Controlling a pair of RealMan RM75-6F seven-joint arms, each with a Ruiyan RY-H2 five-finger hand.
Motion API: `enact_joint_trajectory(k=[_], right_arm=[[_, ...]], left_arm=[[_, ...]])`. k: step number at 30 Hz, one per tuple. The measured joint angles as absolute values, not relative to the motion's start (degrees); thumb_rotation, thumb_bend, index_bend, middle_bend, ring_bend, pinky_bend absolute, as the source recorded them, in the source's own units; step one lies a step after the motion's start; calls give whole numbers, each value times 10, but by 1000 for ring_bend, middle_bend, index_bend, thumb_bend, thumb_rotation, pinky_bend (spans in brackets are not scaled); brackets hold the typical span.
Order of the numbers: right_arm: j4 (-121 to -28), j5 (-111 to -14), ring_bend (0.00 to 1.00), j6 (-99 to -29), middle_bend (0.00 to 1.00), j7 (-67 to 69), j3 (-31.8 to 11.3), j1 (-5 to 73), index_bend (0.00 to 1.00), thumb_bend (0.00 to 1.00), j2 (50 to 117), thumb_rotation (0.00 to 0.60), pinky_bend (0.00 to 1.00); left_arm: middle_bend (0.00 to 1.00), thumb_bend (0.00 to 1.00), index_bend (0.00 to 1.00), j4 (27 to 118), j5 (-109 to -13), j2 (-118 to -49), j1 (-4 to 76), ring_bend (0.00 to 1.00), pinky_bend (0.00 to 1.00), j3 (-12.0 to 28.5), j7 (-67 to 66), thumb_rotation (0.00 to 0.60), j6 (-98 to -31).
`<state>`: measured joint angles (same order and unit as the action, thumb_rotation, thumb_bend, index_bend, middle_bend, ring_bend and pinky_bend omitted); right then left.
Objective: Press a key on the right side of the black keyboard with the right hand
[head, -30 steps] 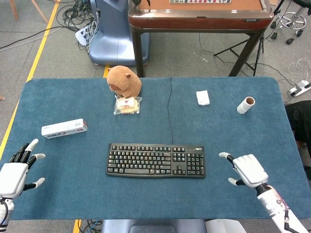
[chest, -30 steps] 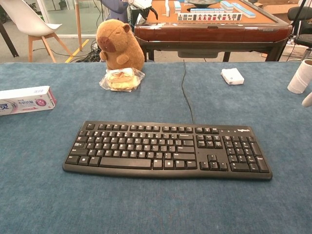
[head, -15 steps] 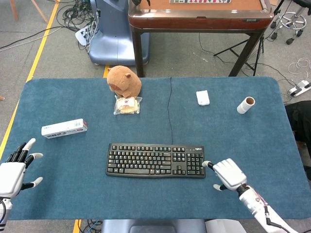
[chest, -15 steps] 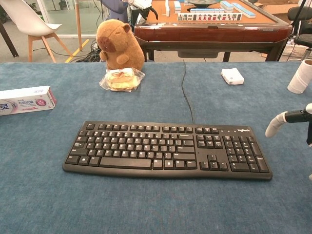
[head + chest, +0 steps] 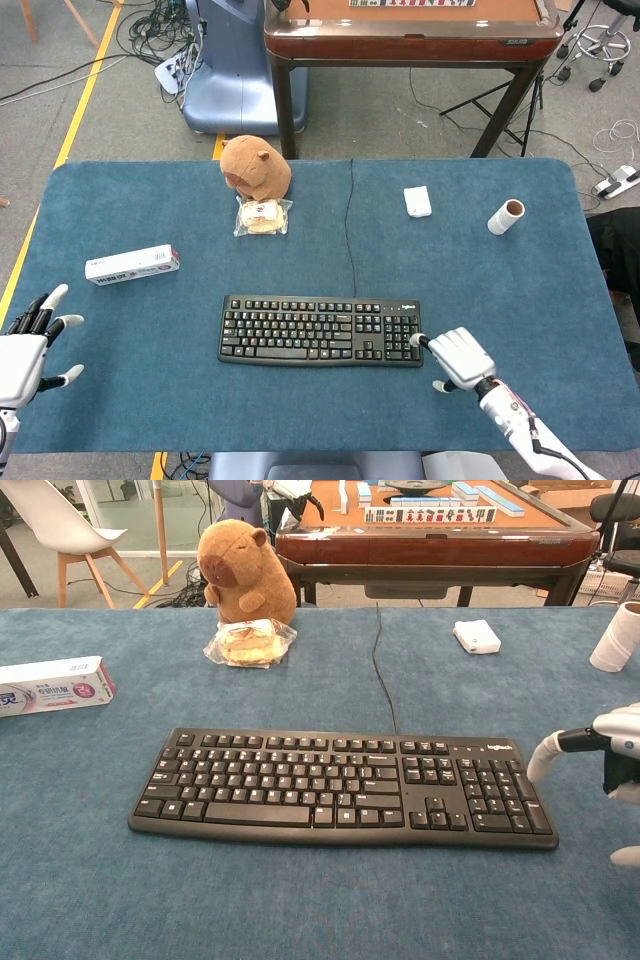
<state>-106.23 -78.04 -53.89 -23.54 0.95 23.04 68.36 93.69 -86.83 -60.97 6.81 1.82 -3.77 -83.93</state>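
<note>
Head view, right robot hand [image 5: 460, 358] fingers spread, fingertip [image 5: 544, 759] beside black keyboard [image 5: 320, 330] right edge

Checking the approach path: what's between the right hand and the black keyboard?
Only bare blue cloth, in the chest view, between the right hand and black keyboard.

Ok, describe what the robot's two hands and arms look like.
Both the right hand and the left hand are white and human-shaped, with dark sections along the fingers and white tips. The right forearm is white with a thin dark cable running along it.
</note>
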Motion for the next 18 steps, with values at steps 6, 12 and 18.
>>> enact_joint_trajectory(k=[6,12,18], right_arm=[[-1057,-766,1000,-532,1000,-244,8,243,312,117,698,600,1000],[-1059,-761,1000,-531,1000,-252,12,250,312,117,707,600,1000],[-1063,-755,1000,-531,1000,-260,18,255,312,117,710,600,1000]], left_arm=[[0,32,339,934,-866,-609,67,0,189,18,-34,600,-838],[0,32,339,932,-866,-607,66,0,189,18,-29,600,-840],[0,32,340,931,-865,-606,65,0,189,18,-27,600,-841]])
